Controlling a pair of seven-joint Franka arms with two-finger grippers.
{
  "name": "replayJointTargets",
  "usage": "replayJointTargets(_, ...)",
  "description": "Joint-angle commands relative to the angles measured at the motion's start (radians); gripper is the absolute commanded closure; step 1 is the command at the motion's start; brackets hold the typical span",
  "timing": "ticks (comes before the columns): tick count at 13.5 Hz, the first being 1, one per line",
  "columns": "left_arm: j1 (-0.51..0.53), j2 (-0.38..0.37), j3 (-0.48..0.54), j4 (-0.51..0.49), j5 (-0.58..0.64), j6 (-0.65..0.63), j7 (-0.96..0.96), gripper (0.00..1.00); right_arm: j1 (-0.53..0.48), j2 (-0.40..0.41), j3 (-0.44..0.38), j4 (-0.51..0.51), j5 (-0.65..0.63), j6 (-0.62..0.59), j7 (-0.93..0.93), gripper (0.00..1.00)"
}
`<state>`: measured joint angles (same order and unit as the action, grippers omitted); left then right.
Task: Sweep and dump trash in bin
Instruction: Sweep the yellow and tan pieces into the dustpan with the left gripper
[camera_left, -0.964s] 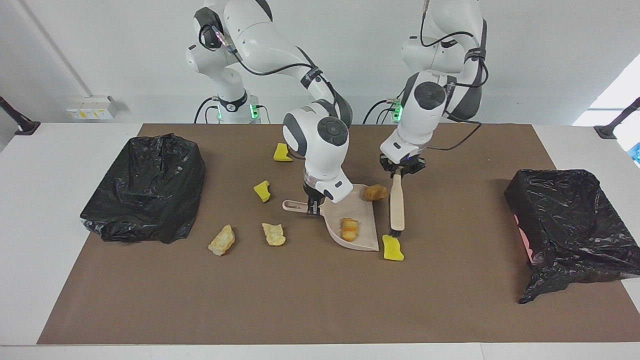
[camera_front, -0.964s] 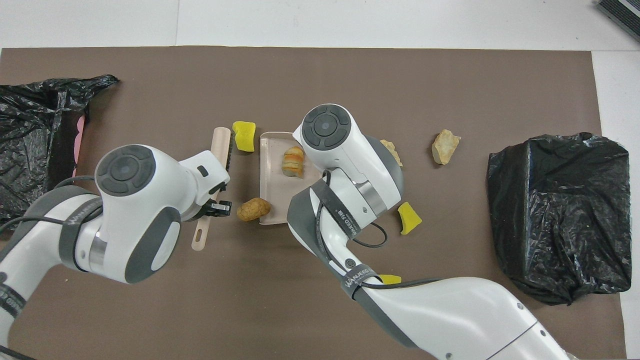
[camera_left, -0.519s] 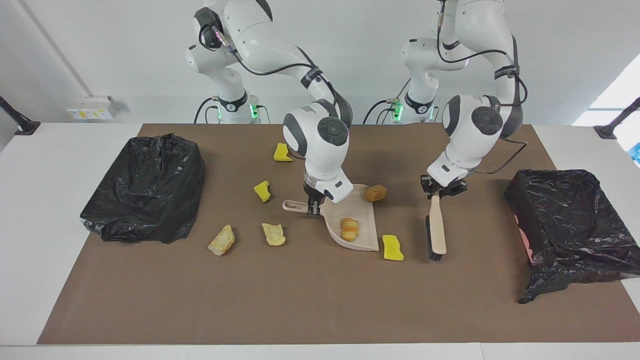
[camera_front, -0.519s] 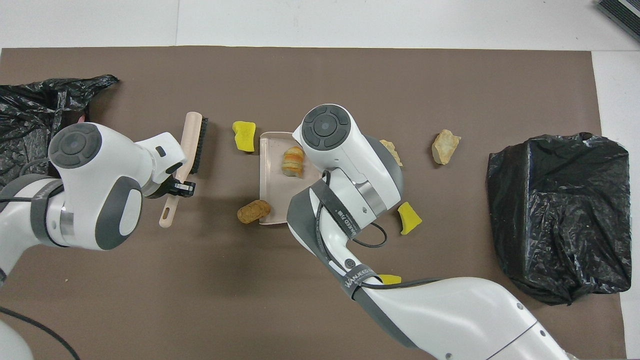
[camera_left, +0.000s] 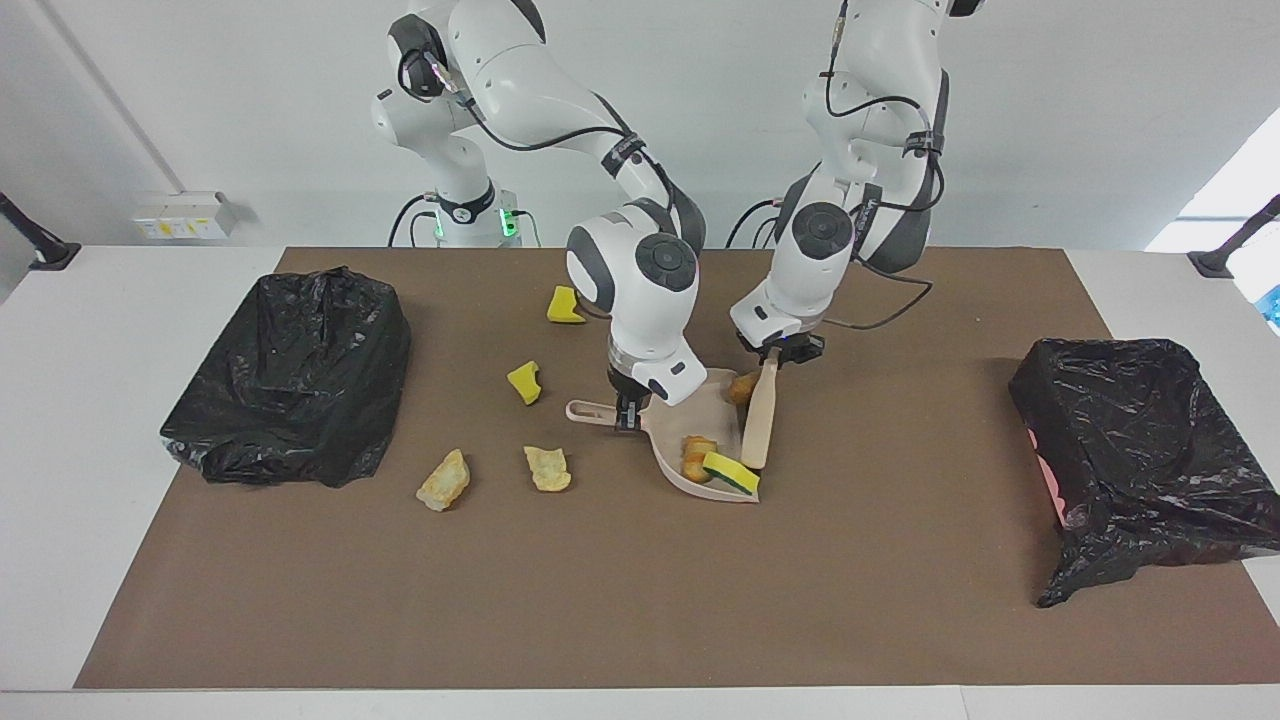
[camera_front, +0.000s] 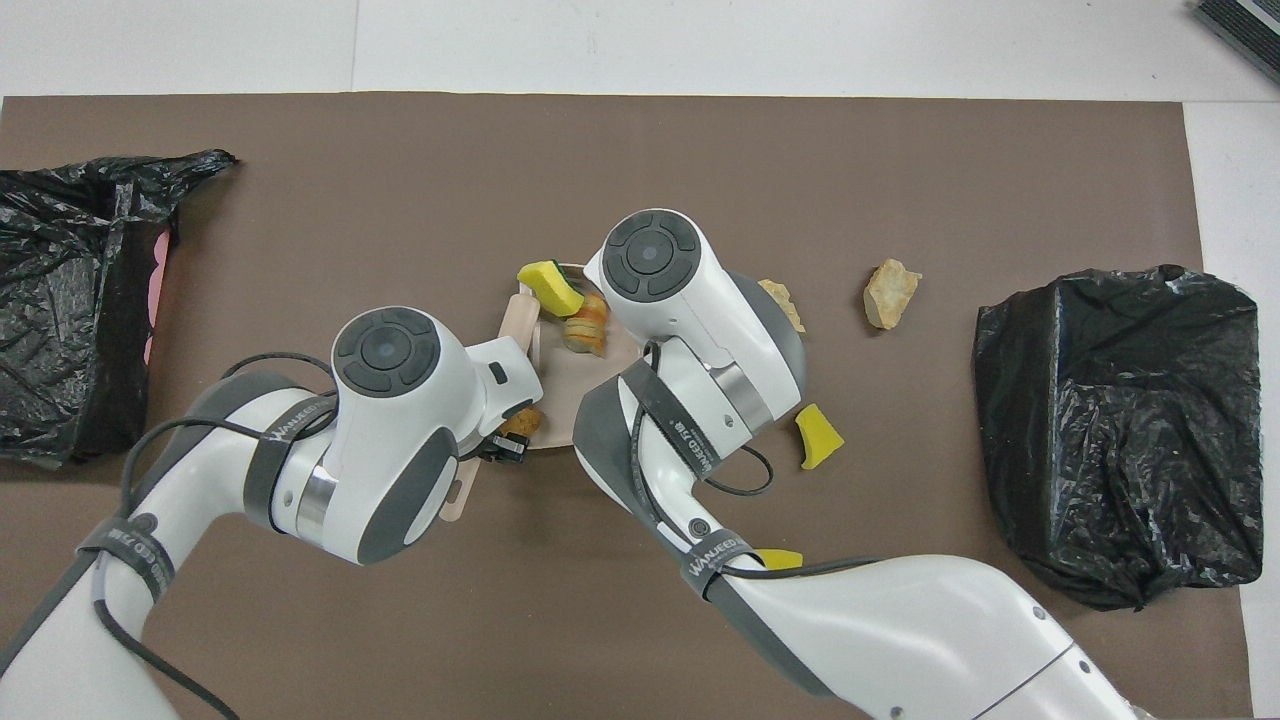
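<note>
White wall (camera_left: 1100, 120) rises at the white table (camera_left: 90, 400) with brown mat (camera_left: 600, 600).

I see a white table (camera_left: 120, 300) under a brown mat (camera_left: 640, 600). On the mat lie 2 black bins (camera_left: 290, 375) (camera_left: 1140, 440), a beige dustpan (camera_left: 715, 405) and 4 loose scraps (camera_left: 565, 305) (camera_left: 524, 382) (camera_left: 444, 481) (camera_left: 548, 468).

Seven trash scraps (camera_left: 730, 472): yellow sponge chunks and tan bread-like lumps, three at the dustpan (camera_left: 735, 430), four scattered.
</note>
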<state>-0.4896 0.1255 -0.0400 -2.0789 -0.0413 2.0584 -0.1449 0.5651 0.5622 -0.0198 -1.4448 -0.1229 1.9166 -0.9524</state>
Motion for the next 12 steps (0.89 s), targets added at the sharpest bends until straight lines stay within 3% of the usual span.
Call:
replayJointTargets(1, -0.030, -0.061, 0.012, -0.001, -0.011, -0.055, -0.045, 1.00, -0.002, -0.016, 0.006, -0.032, 0.011, 0.035, 0.018, 1.00)
replayJointTargets(6, 0.017, -0.089, 0.020, 0.008, -0.011, -0.066, -0.307, 1.00, -0.002, -0.016, 0.006, -0.032, 0.011, 0.036, 0.017, 1.00)
replayJointTargets(10, 0.054, -0.113, 0.019, -0.038, -0.012, -0.067, -0.715, 1.00, -0.002, -0.016, 0.004, -0.034, 0.011, 0.035, 0.017, 1.00)
replayJointTargets(12, 0.040, -0.202, 0.017, -0.184, -0.041, -0.054, -0.734, 1.00, -0.004, -0.018, 0.006, -0.034, 0.011, 0.036, 0.017, 1.00)
